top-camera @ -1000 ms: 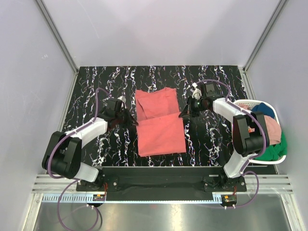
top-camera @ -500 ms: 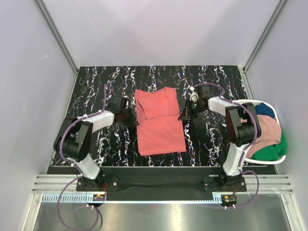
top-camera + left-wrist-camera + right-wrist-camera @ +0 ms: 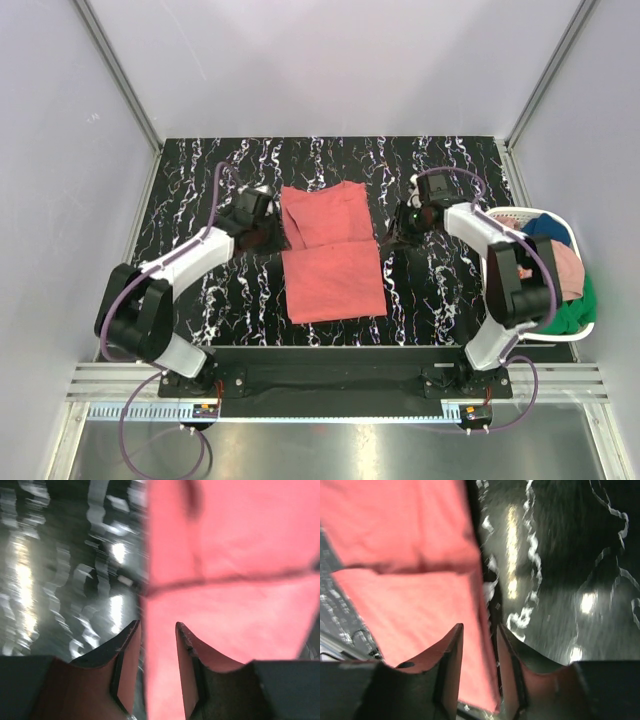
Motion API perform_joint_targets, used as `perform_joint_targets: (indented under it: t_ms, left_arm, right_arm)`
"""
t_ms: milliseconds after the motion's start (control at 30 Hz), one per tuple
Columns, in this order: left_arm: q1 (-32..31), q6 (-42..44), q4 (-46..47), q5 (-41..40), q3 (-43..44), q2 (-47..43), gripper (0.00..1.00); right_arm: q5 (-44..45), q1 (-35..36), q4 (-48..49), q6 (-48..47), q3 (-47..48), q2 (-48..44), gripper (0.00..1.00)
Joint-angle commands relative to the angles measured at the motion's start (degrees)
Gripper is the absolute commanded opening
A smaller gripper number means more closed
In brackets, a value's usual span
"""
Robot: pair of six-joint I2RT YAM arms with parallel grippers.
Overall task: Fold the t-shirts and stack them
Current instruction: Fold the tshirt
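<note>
Dead centre: coral-red t-shirt (image 3: 332, 255) folded flat, long axis near-to-far, crease crosswise.

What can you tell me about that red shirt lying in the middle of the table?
The red shirt is plain, soft-looking coral cloth, lying flat on the black marbled table. A folded layer covers its near half, with that layer's edge running across the middle. The far half looks slightly rumpled. The left gripper and right gripper sit at its side edges by that line, jaws apart. Whether they touch the cloth is unclear.
</note>
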Motion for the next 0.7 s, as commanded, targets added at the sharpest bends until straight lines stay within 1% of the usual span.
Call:
perform_joint_targets:
  t_ms: [0, 33, 67, 100, 167, 200, 300, 333, 467, 533, 600, 667]
  left_arm:
    - [-7.94, 0.83, -1.95, 2.25, 0.64, -5.05, 0.39]
    - [-9.27, 0.22, -1.17, 3.84, -0.32, -5.41, 0.39]
    - [-10.42, -1.53, 1.88, 5.42, -1.55, -5.93, 0.39]
    - [-12.43, -2.41, 3.74, 8.75, -4.96, -6.20, 0.38]
    - [-13.85, -5.39, 7.87, 9.48, -8.57, -6.46, 0.38]
    - [-14.73, -6.28, 9.28, 9.74, -11.90, -6.55, 0.38]
    - [-15.17, -8.66, 12.28, 10.01, -16.32, -7.08, 0.37]
    - [-15.18, -8.84, 12.29, 9.84, -18.50, -7.60, 0.37]
    - [-15.26, -8.14, 8.96, 6.15, -21.95, -12.25, 0.38]
    - [-15.26, -7.52, 7.29, 4.39, -22.39, -14.81, 0.38]
    - [-15.18, -6.56, 4.12, 2.90, -21.69, -16.21, 0.40]
    - [-15.26, -5.33, 0.80, 2.36, -19.94, -18.76, 0.42]
  right_arm:
    - [1.97, 1.00, -2.29, 2.81, -3.18, -8.30, 0.37]
    - [1.00, 1.52, -1.68, 3.07, -4.42, -9.09, 0.31]
    - [0.12, 1.79, -0.10, 3.51, -5.65, -10.31, 0.29]
    - [-3.36, 2.05, 1.65, 4.56, -8.71, -10.85, 0.27]
    - [-8.73, 2.23, 8.57, 7.80, -13.80, -11.90, 0.24]
    - [-9.89, 2.58, 10.27, 8.60, -15.05, -11.91, 0.24]
    - [-8.95, 4.34, 14.58, 10.10, -19.27, -11.30, 0.23]
    - [-8.76, 4.69, 16.50, 10.54, -20.50, -11.29, 0.23]
    - [-6.13, 6.36, 19.77, 14.58, -26.66, -13.39, 0.21]
    - [-3.14, 7.50, 20.39, 15.99, -29.91, -14.80, 0.21]
    - [-2.87, 8.12, 21.18, 17.66, -32.37, -17.70, 0.22]
    - [-2.61, 9.43, 19.17, 17.67, -32.65, -21.29, 0.24]
